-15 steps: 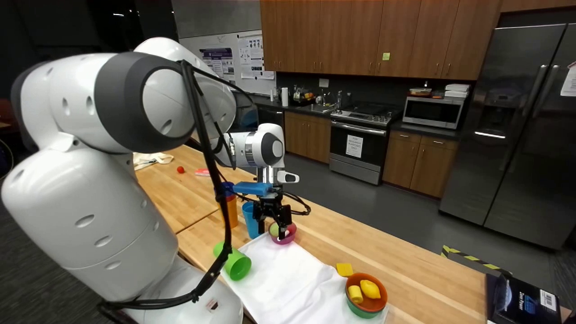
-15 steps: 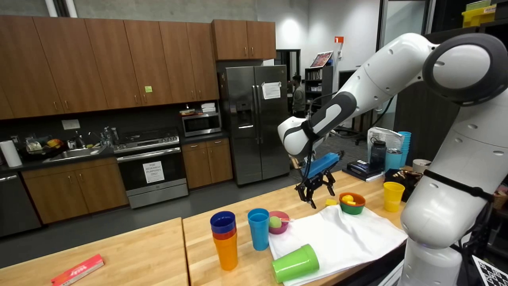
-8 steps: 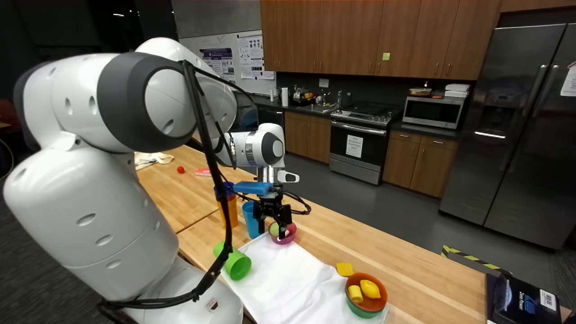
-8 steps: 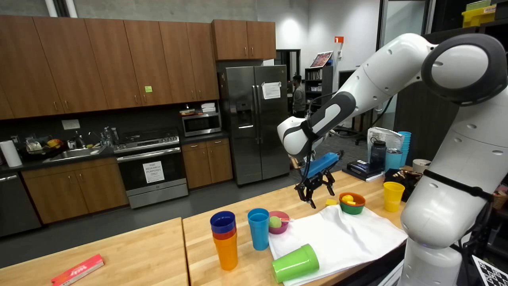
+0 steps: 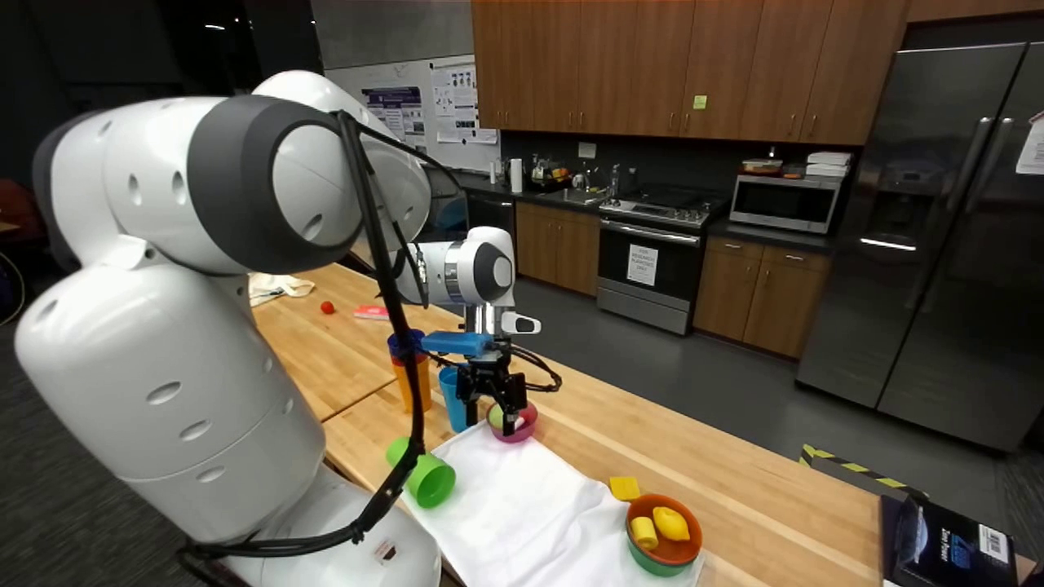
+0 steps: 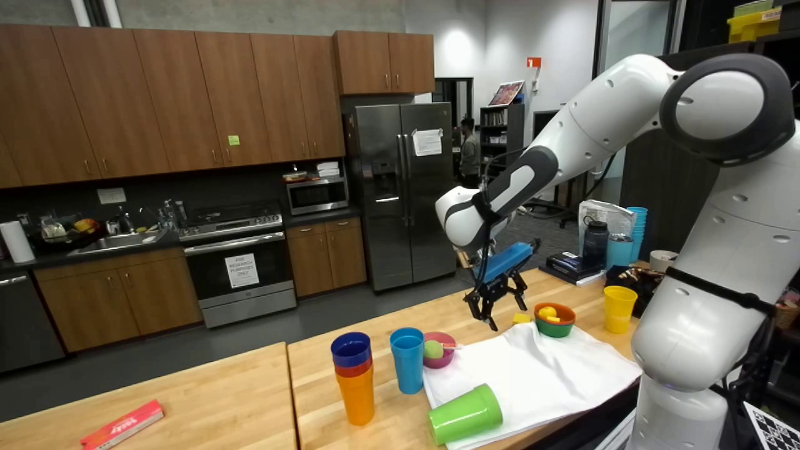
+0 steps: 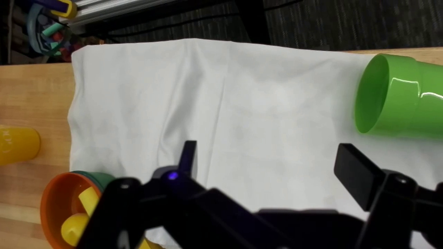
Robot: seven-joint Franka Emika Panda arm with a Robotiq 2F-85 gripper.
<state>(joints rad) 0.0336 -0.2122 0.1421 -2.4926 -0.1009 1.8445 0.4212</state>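
We see claw (image 7: 266,162) spread wide above white cloth (image 7: 277,100); green cup (image 7: 405,98) lies sideways by edge of table (image 7: 34,93).

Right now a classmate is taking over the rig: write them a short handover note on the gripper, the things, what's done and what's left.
Gripper: open, empty, raised; in the wrist view the white cloth shows between its jaws.
Things: green cup on its side, partly on the cloth; orange bowl at the cloth's edge; pink bowl farther along, beside the upright blue cup.
Done: a lemon and a yellow piece lie in the orange bowl.
Left: any grasp is yet to start; nothing is held.
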